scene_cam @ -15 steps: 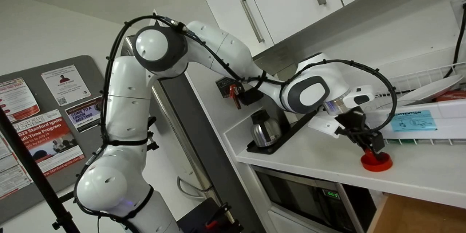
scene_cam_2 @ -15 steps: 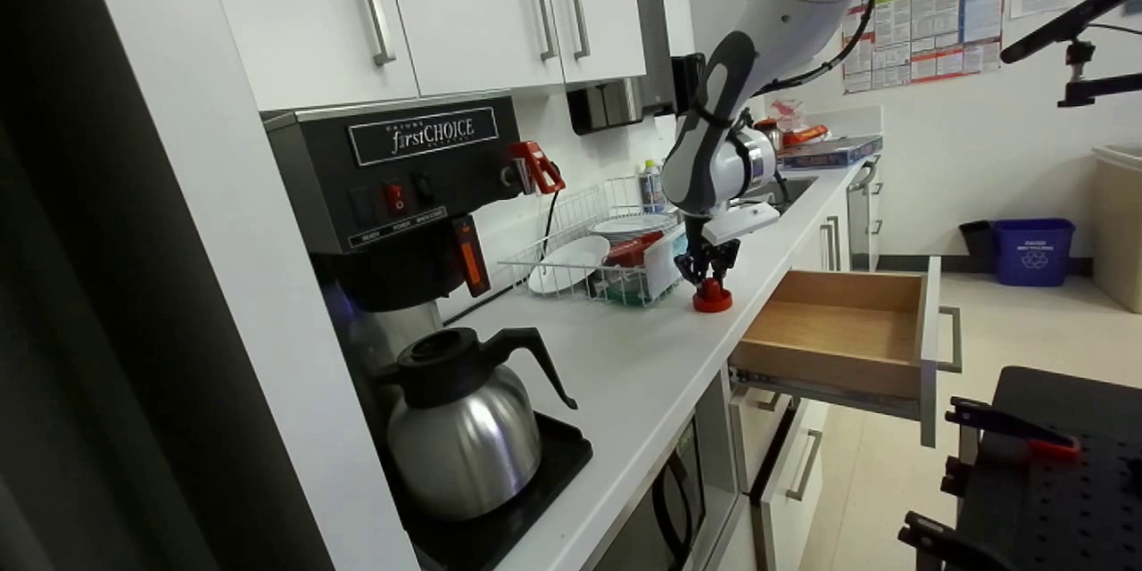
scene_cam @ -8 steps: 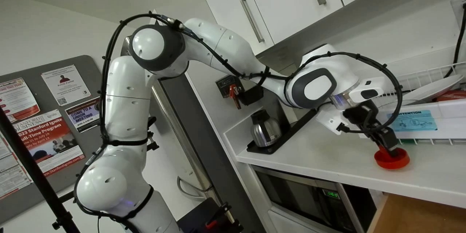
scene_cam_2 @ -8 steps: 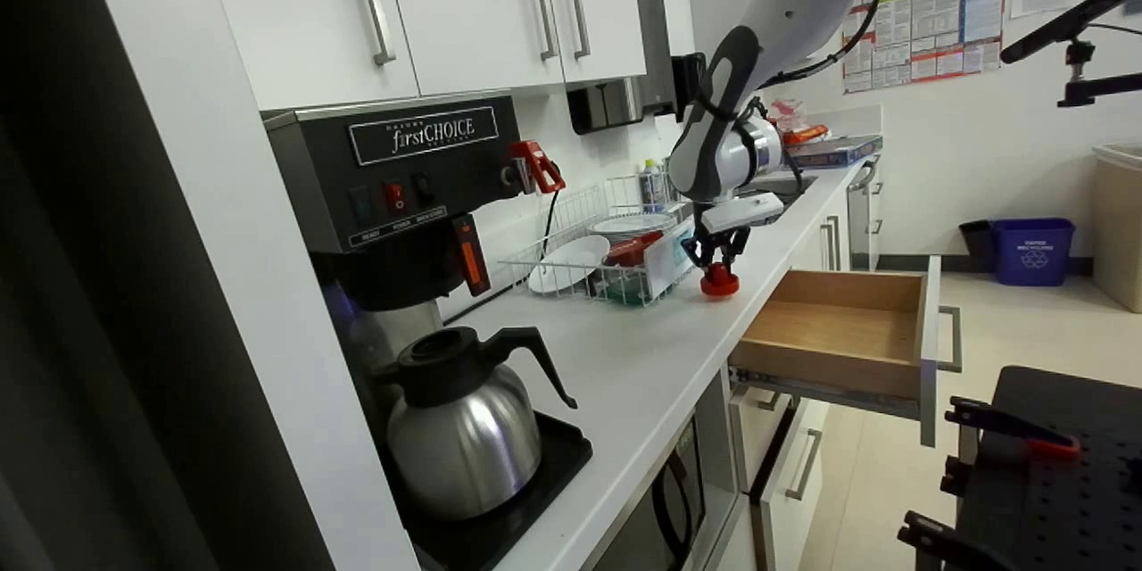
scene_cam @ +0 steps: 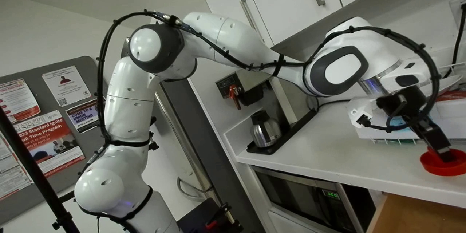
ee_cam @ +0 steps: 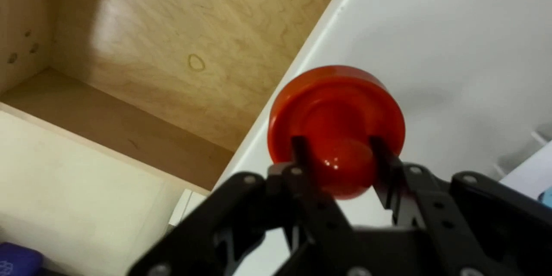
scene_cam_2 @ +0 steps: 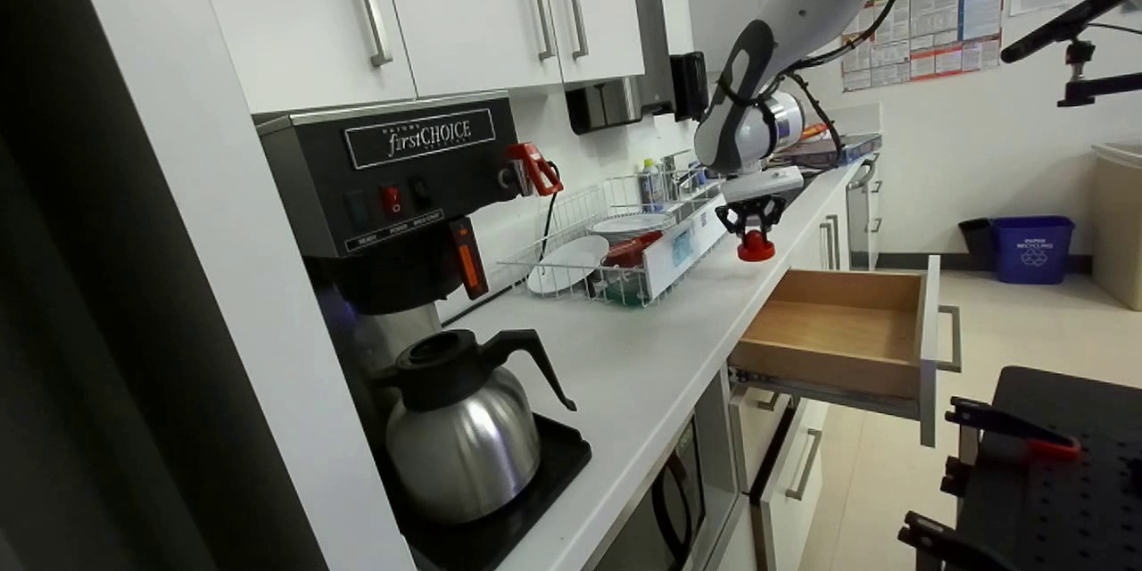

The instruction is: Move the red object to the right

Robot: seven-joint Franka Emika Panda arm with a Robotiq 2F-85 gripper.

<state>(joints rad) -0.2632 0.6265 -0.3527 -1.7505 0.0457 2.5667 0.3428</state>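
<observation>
Looks like the carrying step, with the red object (ee_cam: 336,108) in the claw (ee_cam: 340,144). Pinches the knob (ee_cam: 347,168) from 9 and 3 o'clock, with fingers (ee_cam: 300,151) tight against both sides and apart only by that. Has the red object at 3 o'clock from the middle of the wrist view, by the front edge of the counter (ee_cam: 448,43), with the pulled-out drawer (ee_cam: 181,51) at its 10 o'clock. Likely needs a move to the right next, maybe away from the coffee pot (scene_cam_2: 468,446), at 8 o'clock in an exterior view. Then calls for a slow, flat setting down and a soft letting go, clear of the edge at 10 o'clock. Can't see a finish mark, so can't say how far to go. Has the base (ee_cam: 390,116) up clear of the counter, not touching. Runs up to the side of an exterior view, with the red rim (scene_cam: 442,170) maybe cut off at 3 o'clock and the knob partly behind the claw. Looks blurry at the fingers up close.
</observation>
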